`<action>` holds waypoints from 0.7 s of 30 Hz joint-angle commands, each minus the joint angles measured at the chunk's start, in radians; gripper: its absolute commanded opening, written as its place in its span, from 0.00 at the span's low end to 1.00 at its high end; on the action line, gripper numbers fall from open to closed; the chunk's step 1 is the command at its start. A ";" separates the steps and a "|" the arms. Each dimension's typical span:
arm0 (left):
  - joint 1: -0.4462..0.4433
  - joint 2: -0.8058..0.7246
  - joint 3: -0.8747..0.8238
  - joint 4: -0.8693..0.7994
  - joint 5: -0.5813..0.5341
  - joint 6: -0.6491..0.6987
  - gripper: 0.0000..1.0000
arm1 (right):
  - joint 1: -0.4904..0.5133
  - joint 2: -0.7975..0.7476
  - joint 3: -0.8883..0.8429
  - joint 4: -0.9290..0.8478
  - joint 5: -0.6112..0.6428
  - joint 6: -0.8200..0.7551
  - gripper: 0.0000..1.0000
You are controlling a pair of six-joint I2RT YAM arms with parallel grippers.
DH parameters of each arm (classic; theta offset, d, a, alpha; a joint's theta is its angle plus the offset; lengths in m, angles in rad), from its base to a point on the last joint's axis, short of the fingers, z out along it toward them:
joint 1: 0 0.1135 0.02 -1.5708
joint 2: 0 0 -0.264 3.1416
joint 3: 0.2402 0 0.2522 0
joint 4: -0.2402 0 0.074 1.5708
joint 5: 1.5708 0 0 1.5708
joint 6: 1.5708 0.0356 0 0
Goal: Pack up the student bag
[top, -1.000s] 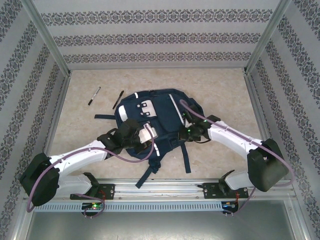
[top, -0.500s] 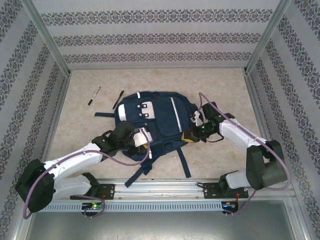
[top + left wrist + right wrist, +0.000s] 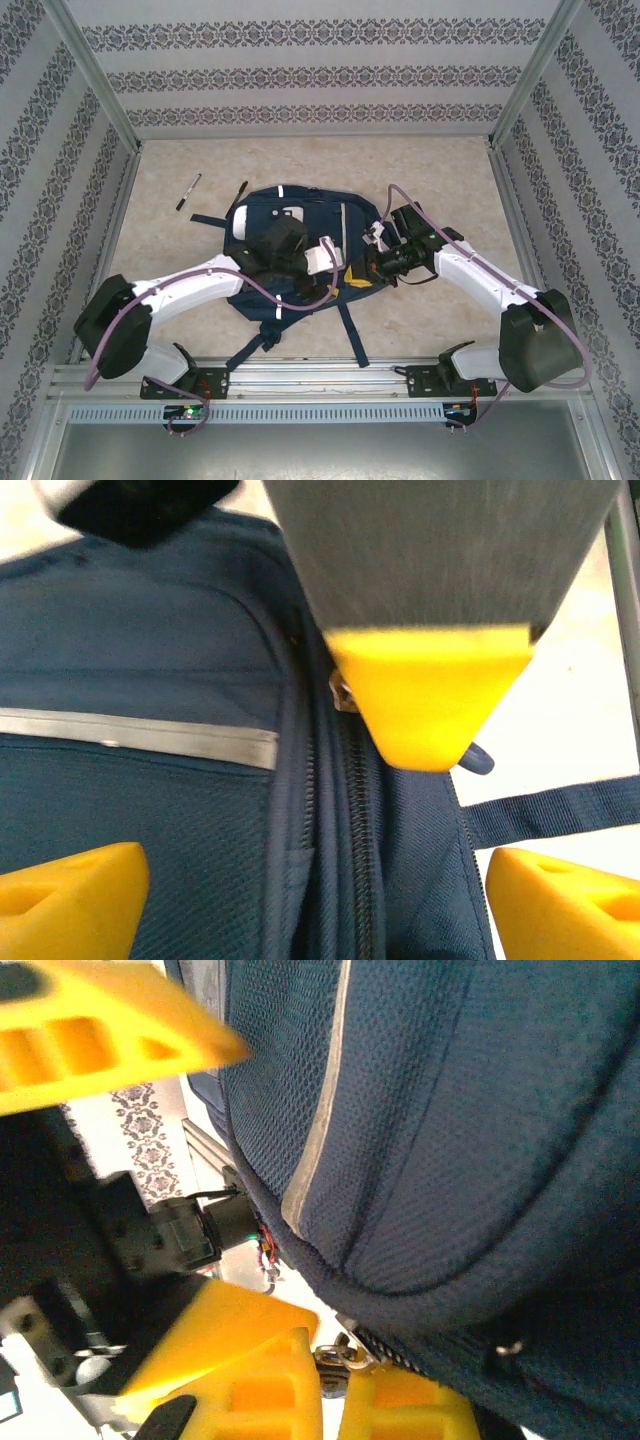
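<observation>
The student bag [image 3: 290,225], navy with thin white stripes, lies flat in the middle of the table in the top view. My left gripper [image 3: 332,258] hovers over its right half, jaws wide open. In the left wrist view its yellow fingertips [image 3: 70,900] straddle the bag's zipper [image 3: 360,860] with nothing held. My right gripper [image 3: 366,272] sits at the bag's right edge. Its fingers [image 3: 270,1390] are shut on the metal zipper pull [image 3: 348,1354]. The same right finger [image 3: 430,700] shows from the left wrist, at the top of the zipper.
Two black pens [image 3: 188,191] [image 3: 237,198] lie on the table left of and behind the bag. Dark straps [image 3: 350,335] trail toward the front rail [image 3: 320,375]. Metal posts and patterned walls enclose the table on three sides.
My left gripper has opened and moved right across the bag toward the right gripper. The bag has shifted slightly left and toward the front. The right gripper stays shut at the bag's right edge.
</observation>
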 commanded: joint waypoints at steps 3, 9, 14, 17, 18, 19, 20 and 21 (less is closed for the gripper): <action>-0.012 0.043 -0.009 0.057 0.026 0.048 0.73 | 0.014 -0.040 0.016 0.055 -0.069 0.045 0.00; -0.012 -0.010 -0.049 0.070 -0.035 0.107 0.00 | -0.046 -0.051 -0.010 -0.036 -0.015 0.009 0.00; -0.011 -0.066 -0.110 0.094 -0.003 0.160 0.00 | -0.238 -0.053 -0.045 -0.092 0.096 -0.023 0.00; -0.011 -0.064 -0.118 0.030 0.037 0.224 0.00 | -0.338 -0.020 -0.038 -0.083 0.114 -0.052 0.00; -0.011 -0.068 -0.130 0.027 0.052 0.239 0.00 | -0.357 -0.003 -0.031 -0.077 0.123 -0.062 0.00; -0.011 -0.074 -0.144 0.027 0.069 0.259 0.00 | -0.377 0.023 -0.021 -0.075 0.138 -0.071 0.00; -0.010 -0.083 -0.155 0.021 0.094 0.285 0.00 | -0.392 0.050 -0.010 -0.061 0.142 -0.079 0.00; -0.010 -0.092 -0.168 0.015 0.118 0.315 0.00 | -0.402 0.077 0.000 -0.052 0.149 -0.079 0.00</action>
